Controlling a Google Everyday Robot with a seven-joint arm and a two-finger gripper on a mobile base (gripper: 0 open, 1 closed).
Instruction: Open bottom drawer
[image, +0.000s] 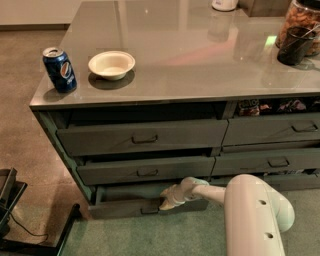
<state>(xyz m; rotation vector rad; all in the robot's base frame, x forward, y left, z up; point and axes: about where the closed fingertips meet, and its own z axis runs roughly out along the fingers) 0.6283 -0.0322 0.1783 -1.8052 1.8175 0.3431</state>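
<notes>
The bottom drawer (117, 208) is the thin dark grey-green front at the foot of the left stack, near the floor. It stands pulled out a little, with a dark gap above it. Its small loop handle (148, 210) sits at centre. My gripper (165, 202) is at the right of that handle, low against the drawer front, at the end of my white arm (250, 210) that reaches in from the lower right. The two taller drawers (145, 137) above it are shut.
On the counter top (200, 55) stand a blue soda can (59, 69), a white bowl (111, 64) and a dark jar (295, 42) at the right. The neighbouring drawer stack (272, 162) is at the right. A black stand (15, 210) is at the lower left.
</notes>
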